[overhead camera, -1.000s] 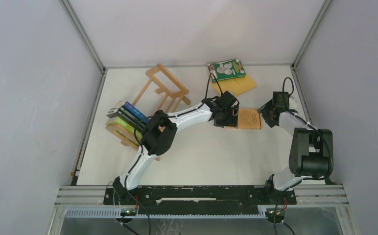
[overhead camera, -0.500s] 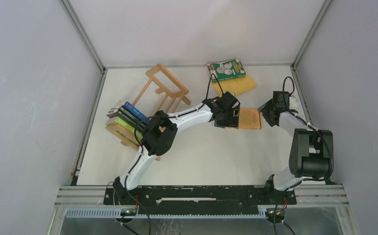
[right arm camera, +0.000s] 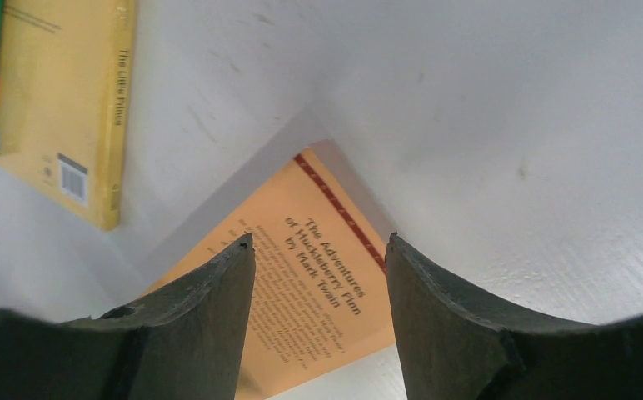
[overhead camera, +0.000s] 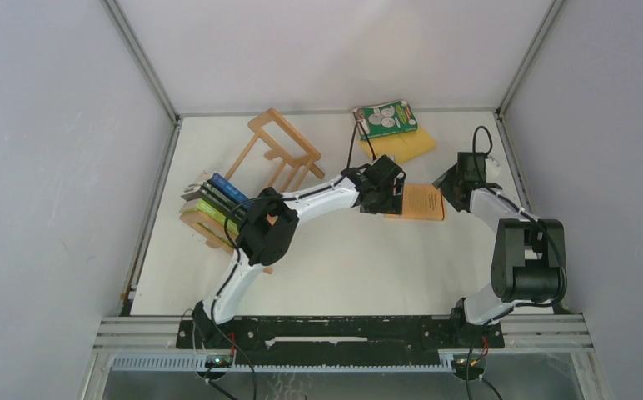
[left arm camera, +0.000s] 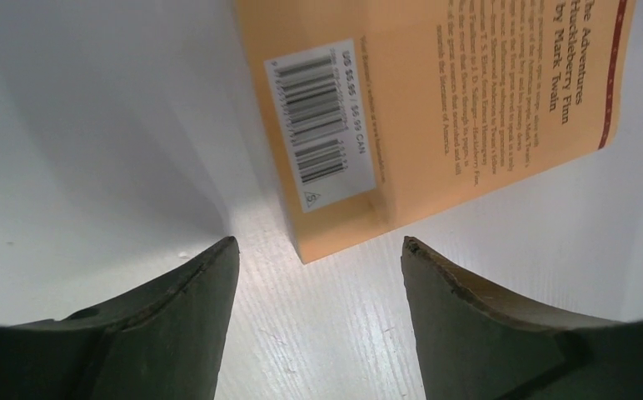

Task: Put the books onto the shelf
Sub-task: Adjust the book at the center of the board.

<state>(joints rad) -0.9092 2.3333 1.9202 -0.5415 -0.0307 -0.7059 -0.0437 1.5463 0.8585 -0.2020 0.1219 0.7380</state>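
Paperback [overhead camera: 423, 202], orange, lies flat between left end effector [left arm camera: 320, 248] and right end effector [right arm camera: 318, 240], both open, gripping nothing.

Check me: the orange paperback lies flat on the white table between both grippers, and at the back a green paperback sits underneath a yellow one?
The top external view shows the green paperback lying on top of the yellow paperback, not underneath. The orange paperback does lie flat on the white table between the left gripper and right gripper.
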